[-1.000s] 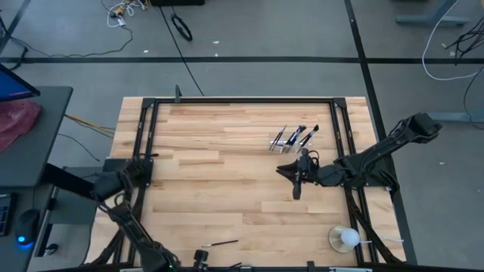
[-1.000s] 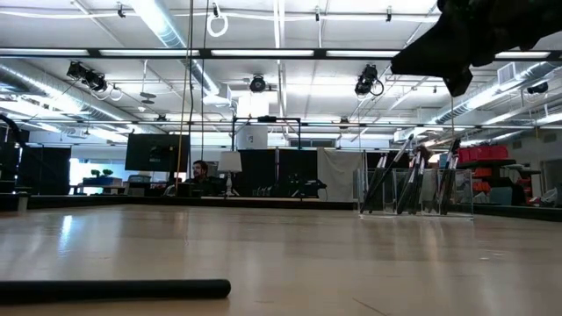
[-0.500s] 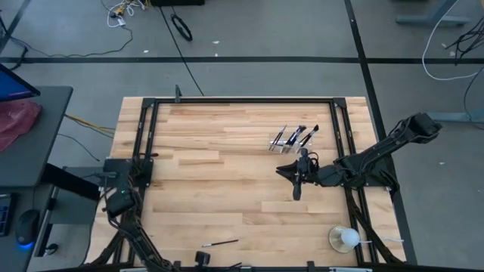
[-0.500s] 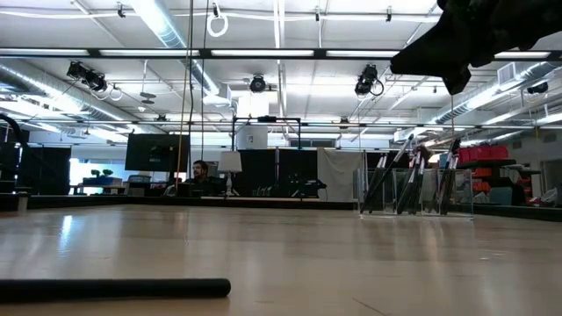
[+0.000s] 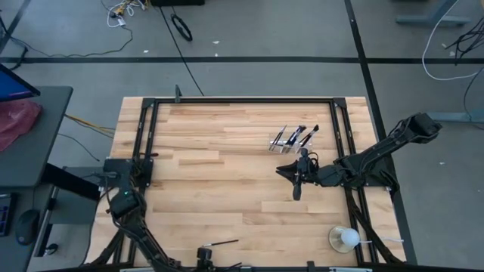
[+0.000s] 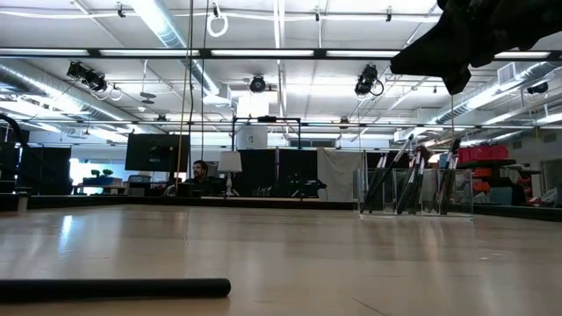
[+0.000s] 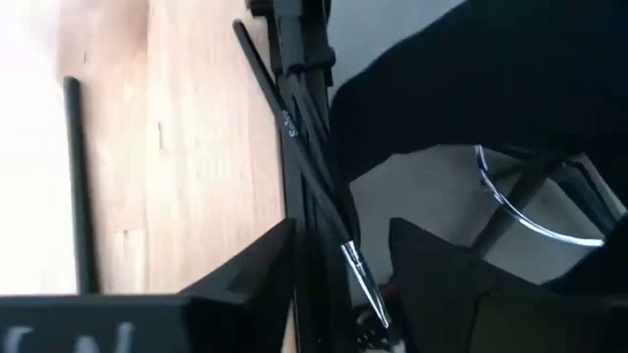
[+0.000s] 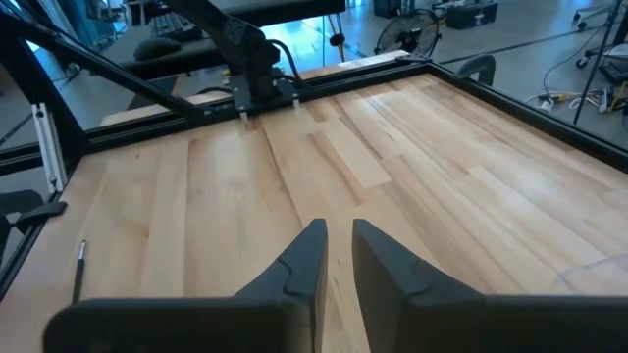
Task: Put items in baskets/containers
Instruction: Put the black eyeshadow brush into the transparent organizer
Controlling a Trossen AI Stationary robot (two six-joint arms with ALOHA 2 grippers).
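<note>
My left gripper (image 7: 339, 284) fingers are open over a thin brush (image 7: 294, 142) at the high view's lower-left table edge, my right gripper (image 8: 337, 260) narrow and empty mid-table beside the clear tray (image 5: 293, 138); a loose pinch could drop the brush off the edge.

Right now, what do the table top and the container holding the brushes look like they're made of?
Table top: wood, butcher-block style, going by the pale joined planks with grain; finish looks lightly glossy, since the low view shows reflections. Container: probably clear plastic, as the wood and the brushes show through its walls.
</note>
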